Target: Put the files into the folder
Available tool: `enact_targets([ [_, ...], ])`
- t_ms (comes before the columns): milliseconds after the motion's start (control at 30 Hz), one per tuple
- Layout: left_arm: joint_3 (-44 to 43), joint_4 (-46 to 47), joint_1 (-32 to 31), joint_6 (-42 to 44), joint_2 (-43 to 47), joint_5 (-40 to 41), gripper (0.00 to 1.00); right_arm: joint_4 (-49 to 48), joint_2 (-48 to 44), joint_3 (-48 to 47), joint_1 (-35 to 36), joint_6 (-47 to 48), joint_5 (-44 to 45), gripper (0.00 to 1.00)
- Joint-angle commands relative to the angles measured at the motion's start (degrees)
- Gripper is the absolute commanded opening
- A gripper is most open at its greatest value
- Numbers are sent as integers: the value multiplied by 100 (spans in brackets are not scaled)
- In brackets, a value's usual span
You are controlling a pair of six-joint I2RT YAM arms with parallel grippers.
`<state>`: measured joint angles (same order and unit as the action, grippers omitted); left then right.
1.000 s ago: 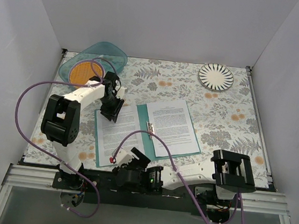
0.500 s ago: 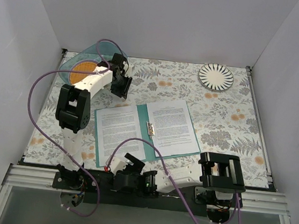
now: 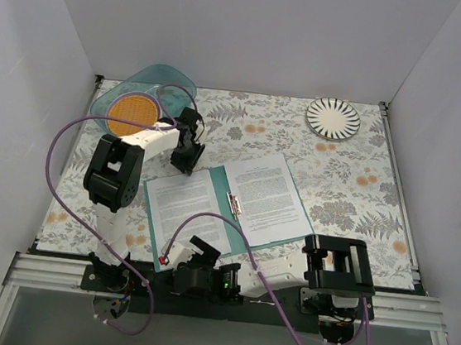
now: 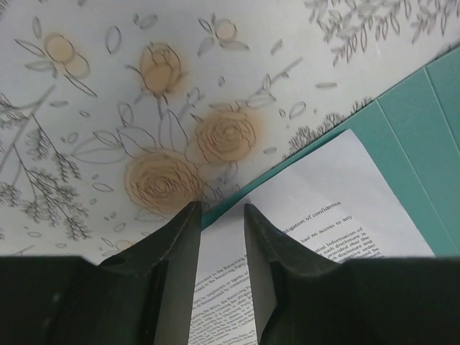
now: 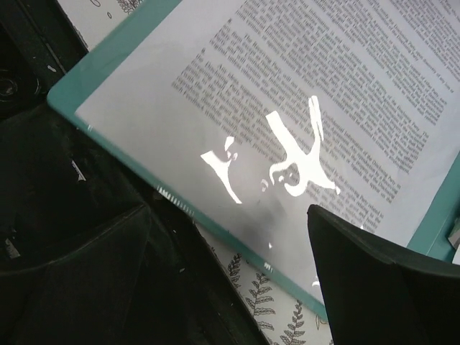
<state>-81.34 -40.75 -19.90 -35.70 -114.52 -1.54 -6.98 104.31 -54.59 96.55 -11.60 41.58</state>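
The teal folder (image 3: 219, 175) lies open on the floral cloth, with a metal clip (image 3: 231, 202) at its spine. One printed file (image 3: 185, 205) lies on its left half and another file (image 3: 265, 193) on its right half. My left gripper (image 3: 184, 155) hovers at the middle of the far edge of the folder's left half. In the left wrist view its jaws (image 4: 221, 208) stand a narrow gap apart and empty, over the sheet and teal edge (image 4: 410, 115). My right gripper (image 3: 198, 256) is wide open and empty (image 5: 228, 215) at the folder's near edge (image 5: 100, 57), over the sheet (image 5: 323, 86).
A translucent teal bowl (image 3: 152, 89) with an orange disc (image 3: 132, 111) stands at the far left, just behind my left arm. A striped plate (image 3: 333, 118) sits at the far right. White walls close in three sides.
My left gripper rose off the left sheet toward the bowl, then came back down to the middle of the far edge of the folder's left half. My right arm shifted a little to the left.
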Motion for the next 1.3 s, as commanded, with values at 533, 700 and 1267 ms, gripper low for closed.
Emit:
enact_targets([
  [533,857,-249,-190,143,483,-48,29,100,809,-86,346,219,1350,81],
  [700,901,-293,-198,178,518,-39,29,-128,802,-61,303,351,1511,73],
  [1267,777,-803,-304,354,545,-224,29,-593,-534,-26,241,605,1836,42],
])
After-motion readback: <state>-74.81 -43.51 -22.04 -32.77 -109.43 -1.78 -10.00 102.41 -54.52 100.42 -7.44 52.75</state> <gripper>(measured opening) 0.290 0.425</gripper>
